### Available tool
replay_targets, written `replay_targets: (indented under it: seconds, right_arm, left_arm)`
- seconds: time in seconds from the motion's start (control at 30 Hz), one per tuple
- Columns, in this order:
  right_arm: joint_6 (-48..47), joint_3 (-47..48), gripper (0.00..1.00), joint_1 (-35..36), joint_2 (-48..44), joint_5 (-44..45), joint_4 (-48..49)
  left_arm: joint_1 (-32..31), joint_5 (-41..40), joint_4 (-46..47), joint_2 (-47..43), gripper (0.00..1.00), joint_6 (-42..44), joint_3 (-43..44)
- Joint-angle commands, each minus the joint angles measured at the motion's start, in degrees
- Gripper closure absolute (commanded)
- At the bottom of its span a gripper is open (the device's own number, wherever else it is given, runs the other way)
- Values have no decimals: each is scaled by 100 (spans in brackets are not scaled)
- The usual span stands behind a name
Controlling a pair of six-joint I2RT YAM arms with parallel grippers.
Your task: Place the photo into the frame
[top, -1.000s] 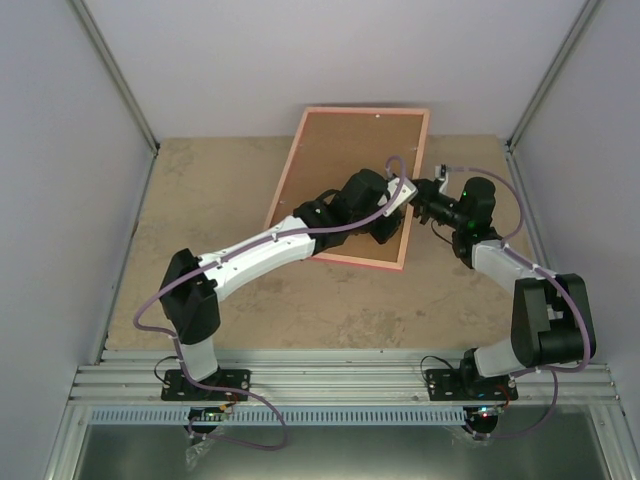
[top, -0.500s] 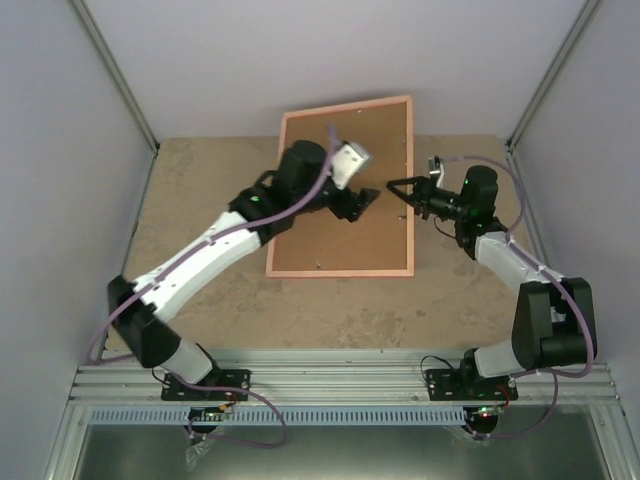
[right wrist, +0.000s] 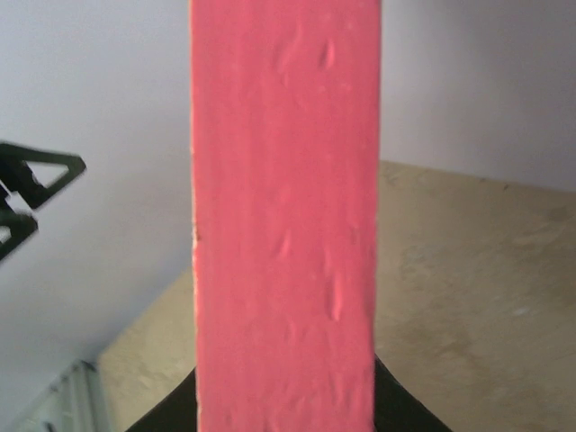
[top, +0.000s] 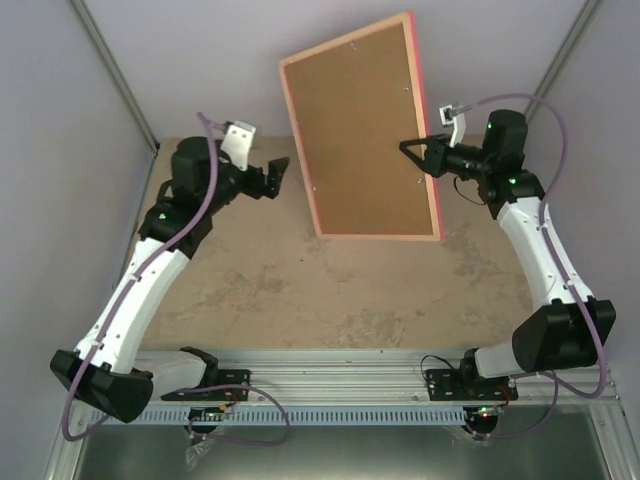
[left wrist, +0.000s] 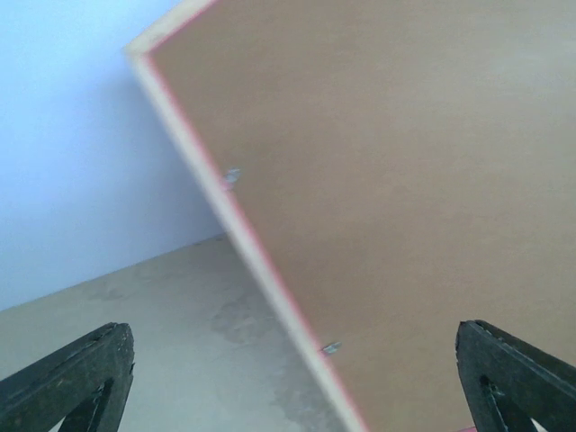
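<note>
The frame (right wrist: 283,225) is raised off the table (top: 250,280) and tilted, its back turned up toward the overhead camera, and it holds a brown backing board (top: 365,130) fixed with small metal clips (left wrist: 232,175); whether the photo lies behind that board cannot be told. The right gripper (top: 415,158) pinches the frame's right edge with narrow fingers. The left gripper (top: 274,180) hangs to the left of the frame, apart from it, with its fingers spread wide and nothing between them.
</note>
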Motion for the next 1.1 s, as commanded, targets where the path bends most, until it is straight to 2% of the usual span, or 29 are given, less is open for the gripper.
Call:
replay_targets:
  seconds: [0.0,0.1,0.23,0.53,0.73,1.07]
  right_arm:
    - [-2215,840,99,148,-393,304,-763]
    - [-3170,1357,99,299,-300,708,-1306]
    - [-4044,1780,99,656,-168,1386,-1826]
    - [-5768,1726,99,2006,-151,3399,-1969]
    - [-6884,942,99,3039,-362,4858,-1426]
    - [-7837,-642,99,4202,-410,6492,-259]
  left_arm:
    - [756,124,73,-382,0,-399,-183]
    - [1341,176,81,-545,1,-629,-226]
    - [1810,240,112,-771,1,-816,-331]
    - [2652,701,222,-960,1,-1215,-508]
    - [2934,1048,319,-969,0,-1529,-618]
    - [3246,1133,343,-851,1,-1731,-468]
